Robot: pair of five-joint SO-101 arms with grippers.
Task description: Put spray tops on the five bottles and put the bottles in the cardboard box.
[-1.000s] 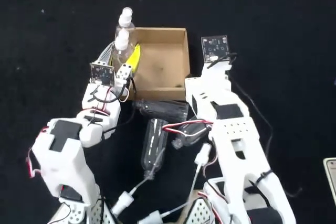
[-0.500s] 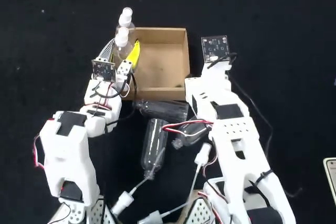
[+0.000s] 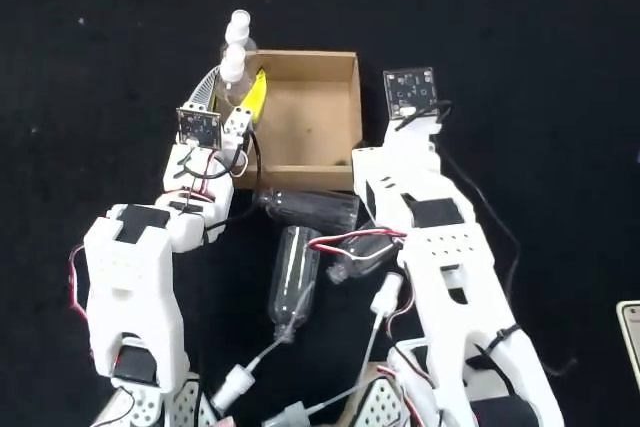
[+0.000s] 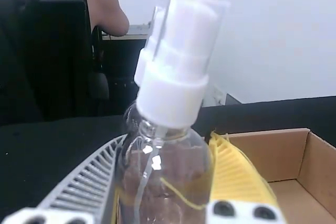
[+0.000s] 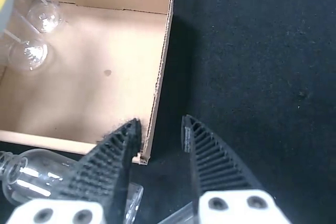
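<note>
A clear bottle (image 4: 157, 177) with a white spray top (image 3: 232, 63) stands upright between the grey and yellow fingers of my left gripper (image 3: 235, 107), which is shut on it at the left side of the cardboard box (image 3: 310, 132). A second capped bottle (image 3: 238, 27) stands just behind it in the box's far left corner. In the right wrist view both bottle bases (image 5: 30, 53) (image 5: 44, 17) show inside the box (image 5: 94, 87). My right gripper (image 5: 160, 124) is open, with its fingers on either side of the box's near right corner.
Three uncapped bottles lie on the black table in front of the box: one crosswise (image 3: 308, 210), one lengthwise (image 3: 294, 282), one under the right arm (image 3: 352, 259). Loose spray tops with tubes (image 3: 385, 297) (image 3: 236, 383) (image 3: 288, 415) lie near the arm bases.
My left arm has pushed the held bottle farther back along the box's left side, closer to the other capped bottle. The right arm has not moved.
</note>
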